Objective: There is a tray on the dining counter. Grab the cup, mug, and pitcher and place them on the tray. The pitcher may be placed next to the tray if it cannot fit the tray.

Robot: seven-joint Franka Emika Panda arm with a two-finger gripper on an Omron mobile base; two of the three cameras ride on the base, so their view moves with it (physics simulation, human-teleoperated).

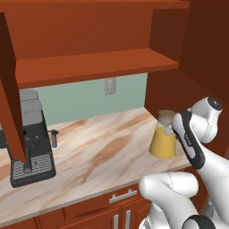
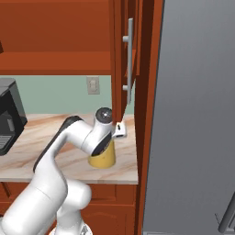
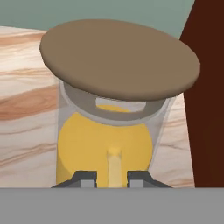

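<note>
- Upright, the pitcher [image 1: 163, 142] stands on the marbled counter [image 1: 98, 152], its long axis vertical and its round tan lid [image 3: 118, 59] on top.
- Yellow liquid fills its wide lower body; the neck under the lid is clear and narrower.
- It sits at the counter's right end, near the front edge and just beside the reddish-brown cabinet wall [image 1: 179, 103] that closes off that end.
- From the hand view, a slim vertical handle [image 3: 114, 166] runs down the side of the pitcher that faces the camera, so the handle points toward the arm.
- The gripper [image 3: 111, 177] is right at the pitcher, at the level of its lower body, with the lid above it.
- Its two dark fingertips [image 3: 85, 177] stand a narrow way apart, one on each side of the handle, with the handle between them.
- The jaws are still open around the handle, with a small gap showing on each side of it at the picture's edge.
- Seen from the right base view, the wrist [image 2: 103, 133] covers the top of the pitcher, and only the yellow base [image 2: 103, 157] shows below it.
- A dark coffee machine [image 1: 31, 143] stands well apart from the pitcher, at the counter's left end.
- On the green back wall, a pale outlet plate [image 1: 110, 86] hangs under the shelf [image 1: 94, 67].
</note>
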